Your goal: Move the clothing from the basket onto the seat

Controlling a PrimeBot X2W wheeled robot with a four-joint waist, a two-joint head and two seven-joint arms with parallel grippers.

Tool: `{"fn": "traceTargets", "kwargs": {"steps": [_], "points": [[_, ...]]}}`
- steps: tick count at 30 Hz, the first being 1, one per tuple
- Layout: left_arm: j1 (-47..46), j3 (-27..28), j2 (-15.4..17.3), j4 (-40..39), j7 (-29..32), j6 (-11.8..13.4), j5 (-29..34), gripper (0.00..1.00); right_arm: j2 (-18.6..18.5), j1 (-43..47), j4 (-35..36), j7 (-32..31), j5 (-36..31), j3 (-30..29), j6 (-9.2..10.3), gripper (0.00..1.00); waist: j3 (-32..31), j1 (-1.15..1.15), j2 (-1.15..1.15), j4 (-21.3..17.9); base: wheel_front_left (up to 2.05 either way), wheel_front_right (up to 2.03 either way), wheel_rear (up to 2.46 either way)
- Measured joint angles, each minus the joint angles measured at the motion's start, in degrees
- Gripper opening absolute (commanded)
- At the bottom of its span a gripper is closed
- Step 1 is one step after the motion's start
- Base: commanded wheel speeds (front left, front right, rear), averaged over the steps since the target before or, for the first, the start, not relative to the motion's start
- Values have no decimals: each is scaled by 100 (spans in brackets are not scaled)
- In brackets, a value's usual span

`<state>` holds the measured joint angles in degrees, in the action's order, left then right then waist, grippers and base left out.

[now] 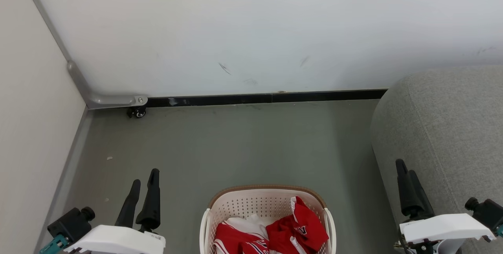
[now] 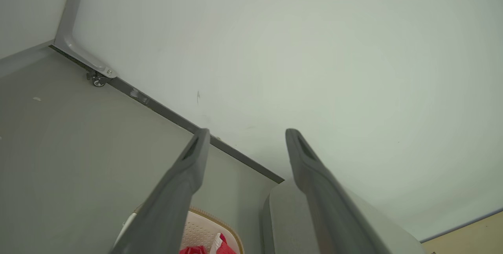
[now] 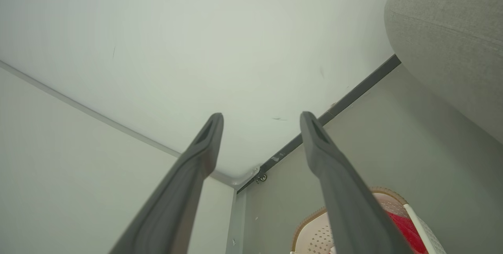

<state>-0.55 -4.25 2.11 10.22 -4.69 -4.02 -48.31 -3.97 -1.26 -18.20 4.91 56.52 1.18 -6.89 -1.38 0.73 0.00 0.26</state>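
The cream basket (image 1: 235, 206) with its brown rim stands on the floor at the bottom centre of the head view. Red clothing (image 1: 292, 232) with white trim and dark lettering lies bunched inside it. To the right rises the large light grey seat (image 1: 444, 128). My left gripper (image 1: 145, 178) hangs open left of the basket, holding nothing. In front of the seat's side, right of the basket, my right gripper (image 1: 406, 168) is also open and empty. The left wrist view looks past its gripper (image 2: 247, 134) to the basket (image 2: 204, 226), clothing (image 2: 222, 247) and seat (image 2: 283, 214). Below the right gripper (image 3: 261, 117) are the basket (image 3: 310, 226) and clothing (image 3: 404, 228), with the seat (image 3: 452, 30) at upper right.
A white wall with a black baseboard (image 1: 267, 98) closes the far side. A pale partition (image 1: 31, 128) runs along the left, with a grey bracket and small caster (image 1: 138, 113) in the corner. Grey floor (image 1: 235, 148) stretches between the basket and the wall.
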Motion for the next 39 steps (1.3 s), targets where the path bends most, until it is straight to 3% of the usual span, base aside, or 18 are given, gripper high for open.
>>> {"fn": "traceTargets", "kwargs": {"steps": [15,39], "points": [[39,-327,81,-46,-281,334,1547,100,7,-19,-174,272,-1603,261,-15,100,40,-59,0,3,0,0,0],[201,-670,93,275,-767,832,3637,100,71,-123,-677,526,-3949,543,-16,100,-60,-70,0,0,0,0,0]]}}
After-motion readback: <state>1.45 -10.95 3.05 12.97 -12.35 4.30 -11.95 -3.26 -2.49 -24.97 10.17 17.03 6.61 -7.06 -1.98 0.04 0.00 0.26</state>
